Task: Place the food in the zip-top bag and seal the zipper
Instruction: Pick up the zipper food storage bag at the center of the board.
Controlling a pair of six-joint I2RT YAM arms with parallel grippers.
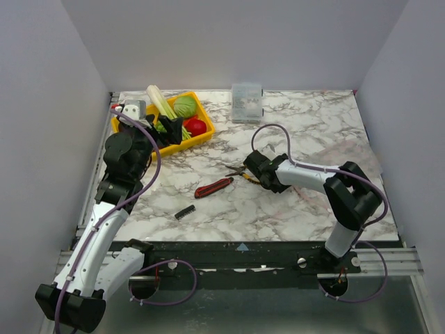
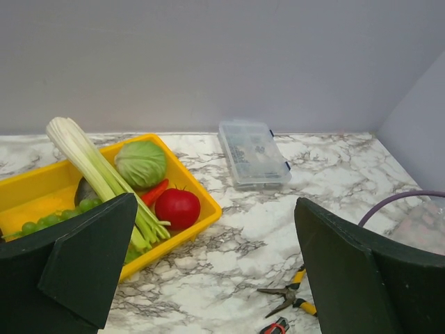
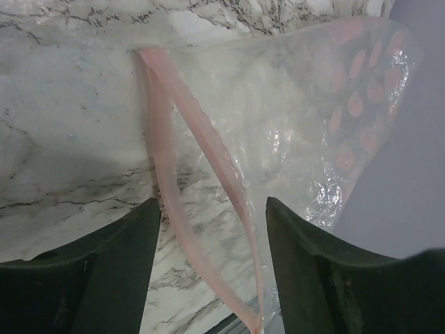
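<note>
Nearest the lens, the left arm (image 1: 97,243) is rising from the near-left corner of the worktop (image 1: 292,209) and reaching toward the far-left corner. The left tool (image 1: 167,131) is hovering over the near side of the yellow tray (image 1: 203,110), its fingers (image 2: 83,264) spread wide apart and gripping nothing.

The tray is sitting in that far-left corner and holding the food. Green grapes (image 2: 52,219) are bunching at its left. A pale celery stalk (image 2: 90,156) is lying slantwise across it, its white end poking over the far rim. A green cabbage (image 2: 140,163) is resting just beside the celery. A red tomato (image 2: 177,207) is sitting by the near-right rim.

Close to the near edge a small dark piece (image 1: 184,212) is lying. To its right, mid-worktop, the red-handled knife (image 1: 213,186) and then the yellow-handled pliers (image 1: 240,172) are lying. A clear box (image 1: 246,102) is standing at the middle of the far edge.

The right tool (image 3: 212,216) is pointing at the zip-top bag (image 3: 292,118), which is lying flat on the marble. It seems to be on the right half, though the overhead view barely shows the clear plastic. The zipper (image 3: 163,167) is gaping, its two pink strips parting from a shared corner. They are running between the right tool's fingers (image 3: 97,278), which are standing apart and not pinching them.
</note>
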